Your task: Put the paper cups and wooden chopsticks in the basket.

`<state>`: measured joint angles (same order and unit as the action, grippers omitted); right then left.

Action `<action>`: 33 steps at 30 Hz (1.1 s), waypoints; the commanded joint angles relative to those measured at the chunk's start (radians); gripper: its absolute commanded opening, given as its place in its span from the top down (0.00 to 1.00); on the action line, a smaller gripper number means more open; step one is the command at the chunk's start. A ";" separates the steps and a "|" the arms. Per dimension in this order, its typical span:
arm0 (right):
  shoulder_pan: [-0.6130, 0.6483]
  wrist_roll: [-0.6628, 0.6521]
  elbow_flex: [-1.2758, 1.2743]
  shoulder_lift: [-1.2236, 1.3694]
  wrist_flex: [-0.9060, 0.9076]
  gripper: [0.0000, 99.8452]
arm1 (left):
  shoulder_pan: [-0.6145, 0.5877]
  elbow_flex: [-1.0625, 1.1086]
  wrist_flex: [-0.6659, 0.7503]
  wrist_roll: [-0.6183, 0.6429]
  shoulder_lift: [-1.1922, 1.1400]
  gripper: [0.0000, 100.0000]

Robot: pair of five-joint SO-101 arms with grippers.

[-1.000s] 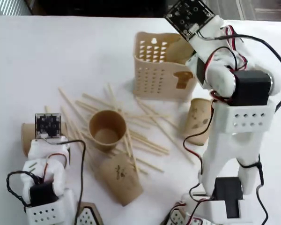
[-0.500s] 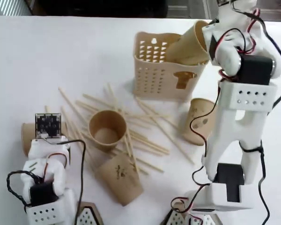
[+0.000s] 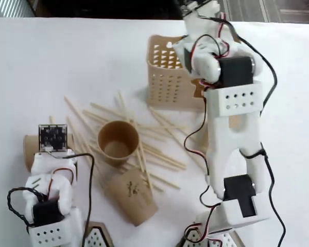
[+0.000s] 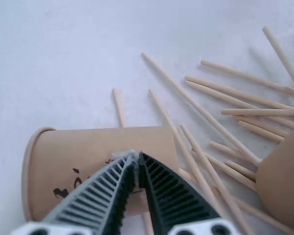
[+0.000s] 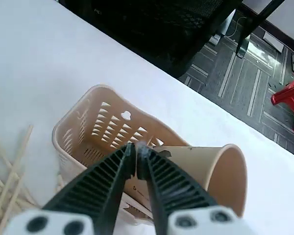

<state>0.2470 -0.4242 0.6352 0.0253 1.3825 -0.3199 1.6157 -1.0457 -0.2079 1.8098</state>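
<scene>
Basket (image 3: 165, 77) holds tilted paper cup (image 5: 206, 166), mouth out past its rim, right gripper (image 5: 136, 147) closed at cup; left gripper (image 4: 136, 159) closed above lying cup (image 4: 88, 147) well apart from basket, chopsticks (image 3: 159, 154) between

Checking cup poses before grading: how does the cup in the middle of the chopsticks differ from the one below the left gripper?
The middle cup stands upright, mouth up; the left cup lies on its side. The middle cup stands among the chopsticks; the left cup lies at the pile's edge, under the left gripper. The left cup shows dark print; none shows on the middle cup. Both are brown paper cups outside the basket.
</scene>
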 commanded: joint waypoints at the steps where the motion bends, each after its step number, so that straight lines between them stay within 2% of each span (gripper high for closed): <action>1: -0.058 -0.002 0.063 -0.019 0.004 0.98 | -0.007 -0.006 0.017 -0.008 0.008 0.96; 7: -0.225 -0.002 0.101 -0.015 -0.002 0.98 | -0.007 -0.006 0.018 -0.008 0.008 0.96; 12: -0.282 -0.002 0.025 -0.015 -0.051 0.98 | -0.007 -0.006 0.018 -0.008 0.008 0.96; 16: -0.249 -0.002 -0.084 -0.015 -0.099 0.98 | -0.007 -0.006 0.018 -0.008 0.008 0.96; 22: -0.116 -0.003 -0.103 -0.025 -0.101 0.98 | -0.007 -0.005 0.018 -0.008 0.008 0.96; 26: -0.030 -0.078 -0.112 -0.016 -0.099 0.98 | -0.007 -0.005 0.018 -0.008 0.008 0.96; 30: -0.016 -0.098 -0.110 -0.019 -0.099 0.98 | -0.007 -0.005 0.018 -0.008 0.008 0.96; 33: -0.054 -0.100 -0.110 -0.016 -0.099 0.98 | -0.007 -0.005 0.018 -0.008 0.008 0.96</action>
<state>0.2194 -0.5132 0.5140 0.0253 1.2935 -0.3199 1.6157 -1.0457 -0.2079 1.8098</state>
